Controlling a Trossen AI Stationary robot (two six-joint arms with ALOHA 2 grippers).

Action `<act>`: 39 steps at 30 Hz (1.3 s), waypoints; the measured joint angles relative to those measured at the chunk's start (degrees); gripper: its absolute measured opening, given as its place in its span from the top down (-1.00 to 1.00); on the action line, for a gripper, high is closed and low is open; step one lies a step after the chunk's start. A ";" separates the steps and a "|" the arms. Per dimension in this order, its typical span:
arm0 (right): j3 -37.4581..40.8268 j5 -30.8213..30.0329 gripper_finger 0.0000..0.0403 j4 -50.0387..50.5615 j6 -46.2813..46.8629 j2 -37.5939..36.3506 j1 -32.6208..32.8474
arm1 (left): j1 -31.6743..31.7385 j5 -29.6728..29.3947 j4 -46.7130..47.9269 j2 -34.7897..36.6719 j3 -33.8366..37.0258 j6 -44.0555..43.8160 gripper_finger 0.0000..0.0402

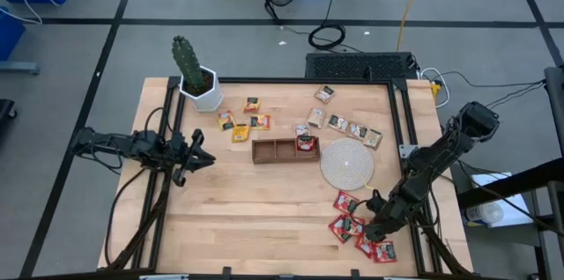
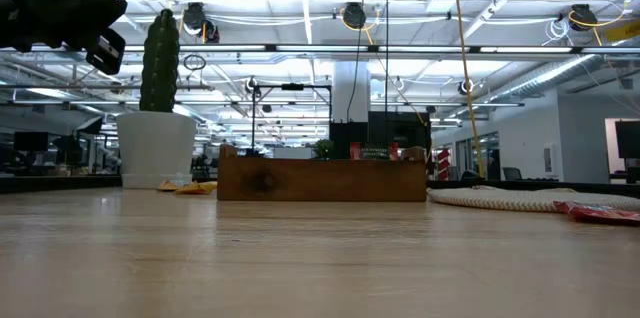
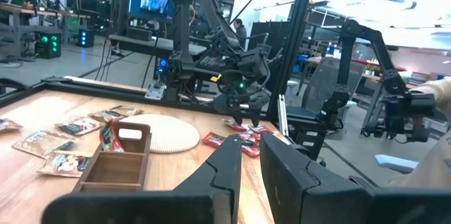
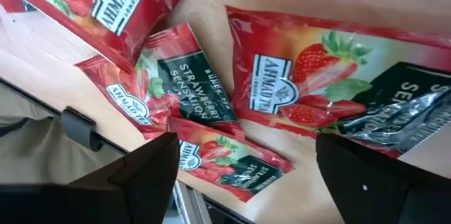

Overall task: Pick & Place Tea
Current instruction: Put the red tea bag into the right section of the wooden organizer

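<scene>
The right claw [image 1: 377, 232] is released, spread wide directly above the red tea sachets [image 4: 303, 90]; the left claw [image 3: 246, 171], nearly clenched, grasps nothing.

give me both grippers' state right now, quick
Left gripper: nearly shut, holding nothing, waiting at the table's left edge.
Right gripper: open, low over the red tea sachets, nothing gripped yet.

The right gripper [image 1: 377, 230] is lowered near the table's front right, fingers spread wide. The left gripper [image 1: 201, 158] is held narrowed at the left edge.
</scene>
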State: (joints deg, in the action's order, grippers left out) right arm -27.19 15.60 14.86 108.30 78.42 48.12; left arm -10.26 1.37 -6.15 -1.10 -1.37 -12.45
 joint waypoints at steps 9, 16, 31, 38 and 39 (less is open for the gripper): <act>1.21 -6.69 -0.55 -0.14 -5.94 0.04 -1.29 | 0.00 0.01 -0.03 -0.01 0.00 0.00 0.71; 1.32 -20.40 -0.55 -0.16 -14.00 -1.63 -1.29 | 0.00 0.00 -0.02 -0.02 0.00 0.00 0.71; 1.55 -57.62 -0.55 -2.02 -35.07 -3.31 -2.10 | 0.00 0.02 -0.03 -0.02 0.00 0.00 0.71; 1.54 -63.23 -0.55 -9.97 -40.00 -3.05 -4.63 | 0.00 0.02 0.01 0.00 -0.02 0.00 0.71; 1.54 -61.97 -0.55 -11.15 -39.75 -3.05 -5.07 | 0.00 0.02 -0.02 0.00 -0.02 0.00 0.71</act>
State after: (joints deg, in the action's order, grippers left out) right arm -25.65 -46.37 3.71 68.55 75.37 43.05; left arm -10.26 1.39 -6.17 -1.11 -1.39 -12.45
